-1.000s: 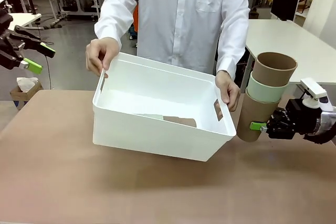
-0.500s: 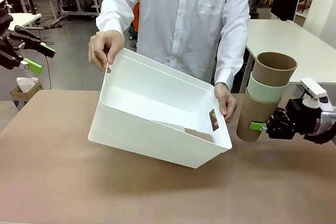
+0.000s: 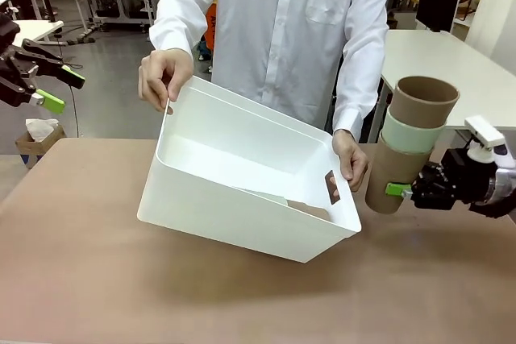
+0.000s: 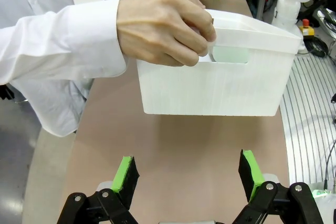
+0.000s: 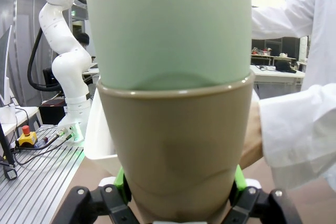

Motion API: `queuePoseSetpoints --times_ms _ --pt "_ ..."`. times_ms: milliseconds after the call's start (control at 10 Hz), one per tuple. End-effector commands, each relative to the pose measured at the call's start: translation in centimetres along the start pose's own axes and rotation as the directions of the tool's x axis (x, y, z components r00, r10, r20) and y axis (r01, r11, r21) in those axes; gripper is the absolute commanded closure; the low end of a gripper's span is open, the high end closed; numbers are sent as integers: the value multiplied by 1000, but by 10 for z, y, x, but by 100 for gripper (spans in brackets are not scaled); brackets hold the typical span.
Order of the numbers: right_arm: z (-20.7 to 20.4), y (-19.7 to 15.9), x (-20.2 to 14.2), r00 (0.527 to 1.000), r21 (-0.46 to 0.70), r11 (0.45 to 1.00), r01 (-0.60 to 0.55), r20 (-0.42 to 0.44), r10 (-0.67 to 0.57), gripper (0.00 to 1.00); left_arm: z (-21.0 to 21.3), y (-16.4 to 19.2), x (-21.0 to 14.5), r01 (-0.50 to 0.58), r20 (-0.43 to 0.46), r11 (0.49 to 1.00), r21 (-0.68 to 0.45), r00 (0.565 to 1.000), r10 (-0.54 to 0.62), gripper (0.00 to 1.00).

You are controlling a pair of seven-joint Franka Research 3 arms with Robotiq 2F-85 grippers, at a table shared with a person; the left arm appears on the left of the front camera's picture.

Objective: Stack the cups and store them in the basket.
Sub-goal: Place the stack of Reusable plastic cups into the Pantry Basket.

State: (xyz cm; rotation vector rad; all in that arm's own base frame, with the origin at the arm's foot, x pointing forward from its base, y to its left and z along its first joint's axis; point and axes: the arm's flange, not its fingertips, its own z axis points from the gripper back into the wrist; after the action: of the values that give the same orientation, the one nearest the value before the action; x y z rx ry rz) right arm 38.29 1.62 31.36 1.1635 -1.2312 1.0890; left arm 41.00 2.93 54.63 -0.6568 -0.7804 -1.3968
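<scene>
Basket [image 3: 242, 199] tilted further — three stacked cups [image 3: 409, 147] in right pincer [image 3: 401, 192]

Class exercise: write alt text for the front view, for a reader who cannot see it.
A person tilts a white basket above the table, one hand on each end, while the right gripper holds a stack of three cups beside it. The left gripper waits open, far left.

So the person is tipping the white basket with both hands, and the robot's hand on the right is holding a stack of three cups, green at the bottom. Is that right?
Nearly. The bottom cup of the stack is tan-brown, not green; the green cup sits in the middle, with another brown one on top. The front view shows this. The rest holds: the person tips the basket with both hands, and the right hand grips the stack.
</scene>
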Motion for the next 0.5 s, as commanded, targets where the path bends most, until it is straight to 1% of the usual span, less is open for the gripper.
queuePoseSetpoints --times_ms 0,200,300,400 --pt "0 31 62 999 -74 997 33 -27 -35 15 2 1 2 -12 -4 1000 1 1000 12 0" --pt "-3 45 106 996 -134 990 41 -76 -51 15 2 1 2 -12 -4 1000 1 1000 12 0" --pt "-11 54 127 992 -175 984 34 -116 -55 15 2 1 2 -12 -4 1000 1 1000 12 0" --pt "-26 62 150 983 -209 978 23 -175 -60 15 2 1 2 -12 -4 1000 1 1000 12 0"
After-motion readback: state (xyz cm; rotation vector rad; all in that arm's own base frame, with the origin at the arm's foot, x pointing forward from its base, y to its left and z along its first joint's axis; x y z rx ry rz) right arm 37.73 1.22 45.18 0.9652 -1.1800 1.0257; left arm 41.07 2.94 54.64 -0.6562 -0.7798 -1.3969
